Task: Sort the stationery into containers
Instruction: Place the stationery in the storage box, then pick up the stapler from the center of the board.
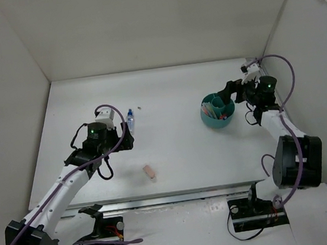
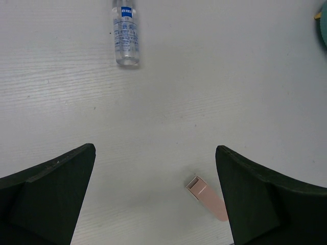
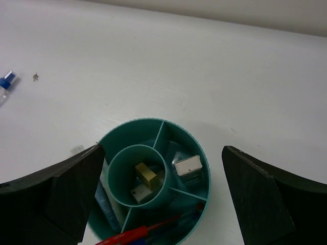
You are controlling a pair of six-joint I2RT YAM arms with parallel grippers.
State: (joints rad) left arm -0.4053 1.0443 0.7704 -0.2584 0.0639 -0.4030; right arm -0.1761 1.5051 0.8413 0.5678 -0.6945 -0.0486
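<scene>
Closest to the lens, the left gripper stands spread wide, with nothing between its fingers. One pink eraser lies on the table just inside one finger. Its long axis slants across the gap rather than along it, so I judge a wrist turn is wanted before closing. One clear bottle lies farther ahead, well apart from the eraser, its length roughly in line with the reach. These two are all that remains loose, and the left gripper is much the nearer to both. Over to the right sits one teal bowl. It holds a tan cube in its middle cup, a white eraser in a side compartment and a red pen in another. Right gripper hovers above the bowl, likewise spread and empty.
</scene>
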